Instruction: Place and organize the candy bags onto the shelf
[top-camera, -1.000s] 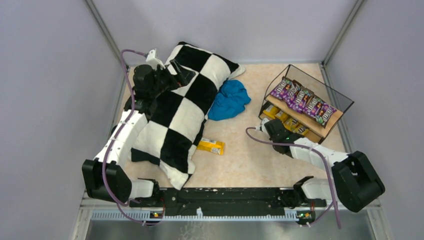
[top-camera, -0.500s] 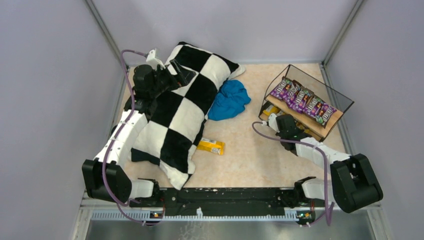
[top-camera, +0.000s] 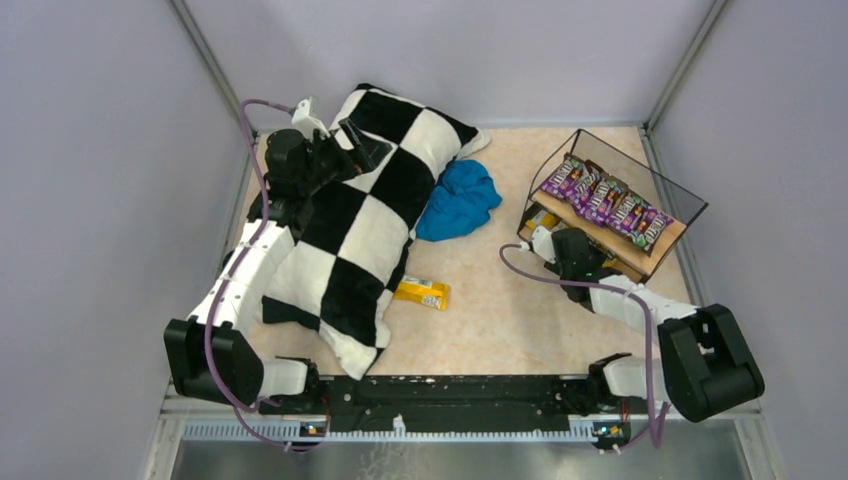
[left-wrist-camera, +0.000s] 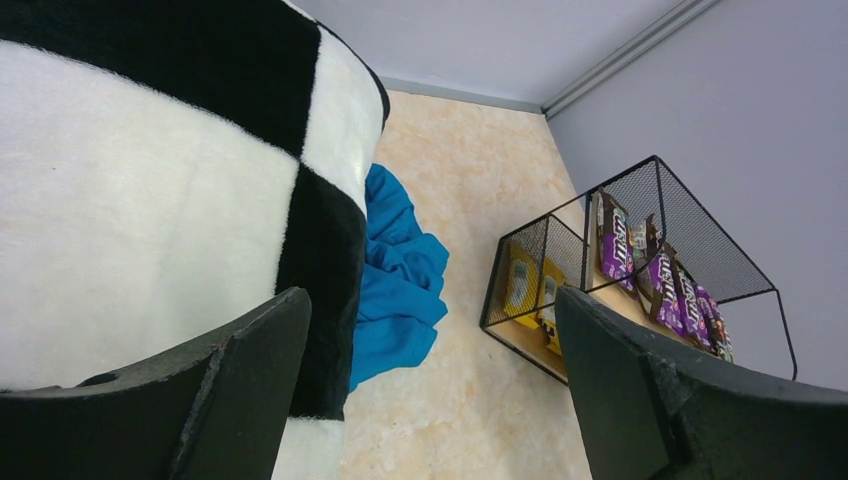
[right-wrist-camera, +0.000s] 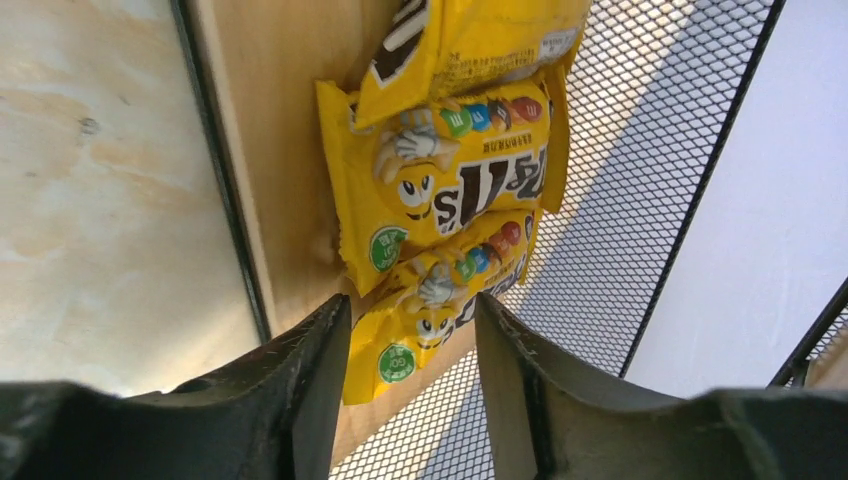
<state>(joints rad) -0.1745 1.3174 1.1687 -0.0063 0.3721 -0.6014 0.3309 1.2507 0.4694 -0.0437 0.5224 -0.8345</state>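
The right fingers (right-wrist-camera: 310, 370) stand partly open at the lower board of the shelf (right-wrist-camera: 275, 130), gripping nothing. Yellow bags (right-wrist-camera: 450, 190) lie there, one between the tips. Purple bags (top-camera: 605, 200) line the top board. A lone bag (top-camera: 421, 292) lies on the worktop (top-camera: 500, 310) beside the pillow (top-camera: 370, 220). The left fingers (left-wrist-camera: 240, 390) hang wide open and empty over the pillow.

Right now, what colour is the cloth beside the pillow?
The cloth is blue; the top view shows it best.

black-and-white checkered pillow (top-camera: 370, 205), blue cloth (top-camera: 458, 200), yellow m&m's packets (right-wrist-camera: 450, 190), purple m&m's packets (top-camera: 605, 200), pale wooden shelf (right-wrist-camera: 280, 120) with black wire frame.
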